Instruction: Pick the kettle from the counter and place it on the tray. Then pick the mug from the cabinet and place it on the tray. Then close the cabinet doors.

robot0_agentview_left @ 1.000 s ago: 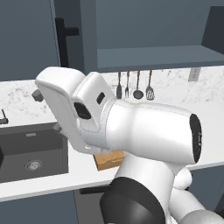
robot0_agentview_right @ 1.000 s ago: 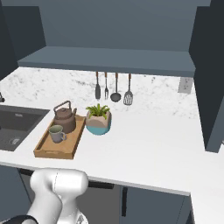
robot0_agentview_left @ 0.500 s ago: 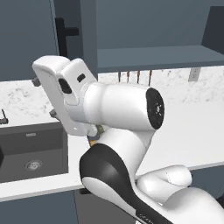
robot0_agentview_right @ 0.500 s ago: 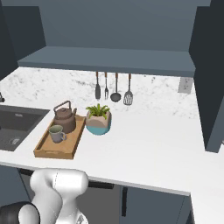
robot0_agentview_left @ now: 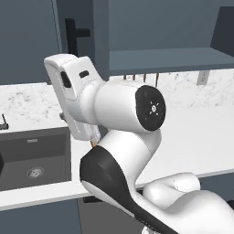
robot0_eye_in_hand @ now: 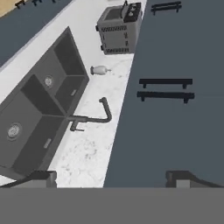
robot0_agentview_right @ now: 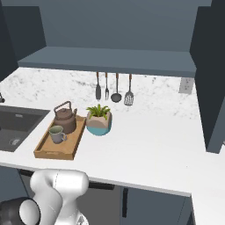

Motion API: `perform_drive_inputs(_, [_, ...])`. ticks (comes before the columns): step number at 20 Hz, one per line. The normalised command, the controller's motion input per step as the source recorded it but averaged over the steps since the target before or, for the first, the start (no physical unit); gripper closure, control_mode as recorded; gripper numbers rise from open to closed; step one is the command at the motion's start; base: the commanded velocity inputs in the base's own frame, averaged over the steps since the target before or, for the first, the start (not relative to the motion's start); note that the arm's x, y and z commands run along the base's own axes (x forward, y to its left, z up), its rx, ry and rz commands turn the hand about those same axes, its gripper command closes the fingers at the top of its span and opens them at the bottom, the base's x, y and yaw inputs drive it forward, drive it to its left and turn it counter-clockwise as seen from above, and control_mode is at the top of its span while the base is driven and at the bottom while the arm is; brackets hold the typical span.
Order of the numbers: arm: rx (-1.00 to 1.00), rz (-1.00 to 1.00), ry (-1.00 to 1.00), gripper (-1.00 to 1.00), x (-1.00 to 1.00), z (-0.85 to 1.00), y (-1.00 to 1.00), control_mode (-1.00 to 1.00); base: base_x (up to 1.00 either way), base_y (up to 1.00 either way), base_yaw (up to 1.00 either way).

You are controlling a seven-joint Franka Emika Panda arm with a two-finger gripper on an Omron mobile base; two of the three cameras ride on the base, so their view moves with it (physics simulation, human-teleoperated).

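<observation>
Kettle point(robot0_agentview_right: 65, 118) sits upright at the far end of the tray point(robot0_agentview_right: 46, 151), thin handle arching up over its squat dark-brown body, and you can see the mug point(robot0_agentview_right: 57, 134) just in front of it, grey-green with a pale rim, loop handle turned toward the plant pot point(robot0_agentview_right: 99, 124). The tray's long axis runs from the counter point(robot0_agentview_right: 149, 145) front edge back toward the wall, slightly angled, beside the dark sink point(robot0_agentview_right: 15, 127). You've got the cabinet point(robot0_agentview_right: 105, 59) shelf bare above the hanging utensils point(robot0_agentview_right: 113, 88).

In the left base view the white arm blocks the tray; one cabinet door point(robot0_agentview_left: 75, 36) stands behind it with its black bar handle, cut off at the top. On the right, another dark panel point(robot0_agentview_right: 211, 74) runs off the frame edge.

From the hand view, your gripper point(robot0_eye_in_hand: 111, 177) has its two dark fingertips point(robot0_eye_in_hand: 43, 177) spread wide with nothing between them, looking along closed blue-grey doors, the faucet point(robot0_eye_in_hand: 89, 117) and a toaster point(robot0_eye_in_hand: 119, 28). A small pale object on the counter near the toaster is too small to identify.
</observation>
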Motion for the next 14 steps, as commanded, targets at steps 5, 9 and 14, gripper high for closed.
perform_drive_inputs(5, [0.0,-0.29,0.16,-1.0,0.5,0.0,-0.57,-1.0,0.0,0.0,0.0])
perform_drive_inputs(9, [0.0,-0.27,0.09,-1.0,0.53,0.0,-0.63,-1.0,0.0,0.0,0.0])
perform_drive_inputs(14, [0.0,-0.26,0.03,-1.0,0.51,0.0,-0.67,-1.0,0.0,0.0,0.0])
